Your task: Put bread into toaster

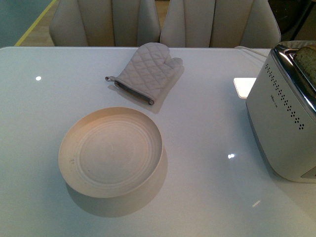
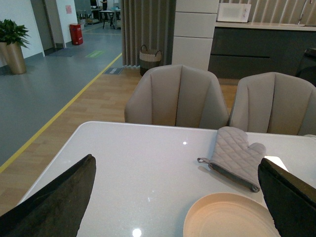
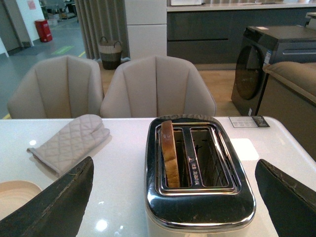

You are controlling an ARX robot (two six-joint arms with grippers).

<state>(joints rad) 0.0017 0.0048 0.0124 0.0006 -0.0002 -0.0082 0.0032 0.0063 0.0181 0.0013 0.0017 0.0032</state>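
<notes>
The silver-white toaster [image 1: 284,116] stands at the table's right edge; its chrome top shows in the right wrist view [image 3: 197,163]. The bread [image 3: 169,153] stands upright in one of its two slots, the one nearer the oven mitt, its top sticking out; the other slot is empty. A bit of the bread [image 1: 307,59] shows in the front view. My right gripper [image 3: 175,207] is open, hovering above and in front of the toaster, holding nothing. My left gripper [image 2: 180,202] is open and empty above the table near the plate. Neither arm shows in the front view.
An empty round beige plate [image 1: 79,163] sits left of centre, also in the left wrist view [image 2: 197,224]. A grey quilted oven mitt [image 1: 148,71] lies behind it. A flat white card [image 1: 243,86] lies left of the toaster. Two beige chairs [image 1: 163,22] stand at the far edge.
</notes>
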